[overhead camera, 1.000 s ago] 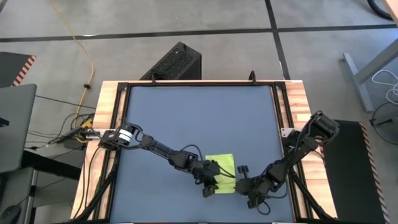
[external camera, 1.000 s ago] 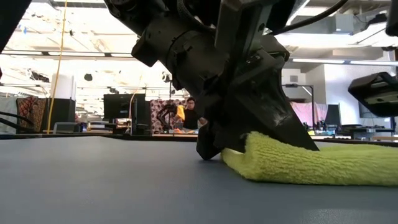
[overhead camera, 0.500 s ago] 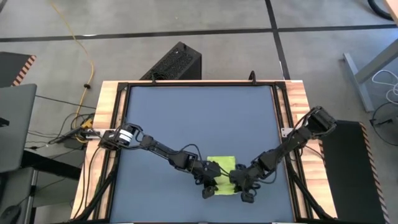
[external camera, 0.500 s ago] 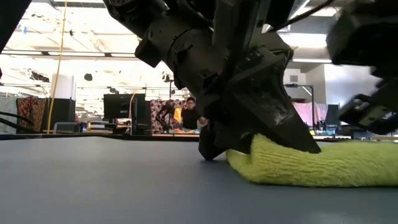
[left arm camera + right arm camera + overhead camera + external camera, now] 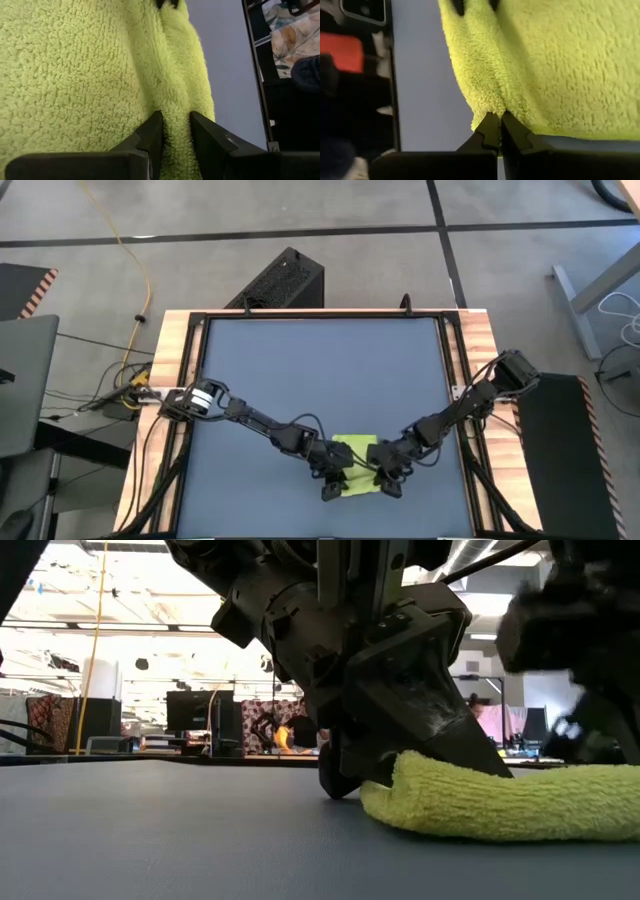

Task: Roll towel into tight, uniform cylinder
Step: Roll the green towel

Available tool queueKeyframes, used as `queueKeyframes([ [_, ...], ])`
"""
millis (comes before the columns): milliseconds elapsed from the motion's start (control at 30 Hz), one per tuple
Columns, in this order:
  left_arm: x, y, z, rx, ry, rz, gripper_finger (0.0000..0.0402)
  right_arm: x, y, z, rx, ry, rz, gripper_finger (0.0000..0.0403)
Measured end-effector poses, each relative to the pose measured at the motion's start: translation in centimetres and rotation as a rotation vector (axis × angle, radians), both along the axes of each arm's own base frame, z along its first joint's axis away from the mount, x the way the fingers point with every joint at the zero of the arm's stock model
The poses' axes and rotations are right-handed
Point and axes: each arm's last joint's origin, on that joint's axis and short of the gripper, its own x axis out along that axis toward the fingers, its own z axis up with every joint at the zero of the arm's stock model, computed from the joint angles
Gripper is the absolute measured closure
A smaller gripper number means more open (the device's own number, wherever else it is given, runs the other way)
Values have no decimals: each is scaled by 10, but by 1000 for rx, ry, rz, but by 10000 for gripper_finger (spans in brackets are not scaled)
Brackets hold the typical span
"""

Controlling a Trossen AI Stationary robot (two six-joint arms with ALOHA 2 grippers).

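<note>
We have the left gripper [image 5: 335, 480] down on the mat [image 5: 320, 370] at the near side of the table [image 5: 170, 350], at the left end of the towel [image 5: 358, 465]; in its wrist view the two fingers [image 5: 150, 132] are part open on either side of a raised fold of the pile, so we read it as not pinching the towel's edge. From table height, that left end [image 5: 440, 795] looks thick and rounded under the gripper, which we take to be the first curl of a roll, while the rest of the cloth runs off to the right about as thick and rounded. Further right, our right gripper [image 5: 390, 478] sits at the towel's right end, and its wrist view shows its fingers [image 5: 487, 131] pressed almost together with a thin ridge of towel [image 5: 530, 60] caught between them. So only the right end of one edge is held, and we judge the task only just begun: one edge is gathered or turned over, no cylinder exists yet, and nearly the whole length is left to wind up evenly. Whether the fold is straight across between the two grippers we cannot tell, since the arms hide it from above.
</note>
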Motion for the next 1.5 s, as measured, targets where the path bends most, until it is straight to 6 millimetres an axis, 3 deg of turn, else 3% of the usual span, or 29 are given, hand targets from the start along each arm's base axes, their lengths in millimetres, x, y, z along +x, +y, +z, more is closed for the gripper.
queueKeyframes([
  [200,2,-1,2,-15,-25,12,315,-11,-12,-16,121,-42,-109,384],
  [467,3,3,9,-15,-47,2,313,-14,-18,-20,182,-21,-201,384],
  [1033,-7,33,53,126,-52,-4,297,-15,-19,-22,193,5,-215,384],
  [1133,-12,26,68,167,-112,-47,298,-14,-20,-22,191,8,-220,384],
  [1300,-33,-6,83,342,-155,-95,308,-12,-26,-23,190,18,-251,384],
  [1400,-45,-23,80,437,-175,-51,314,-10,-30,-23,192,20,-267,384],
  [1500,-52,-30,64,554,-155,26,314,-9,-32,-23,193,21,-274,383],
])
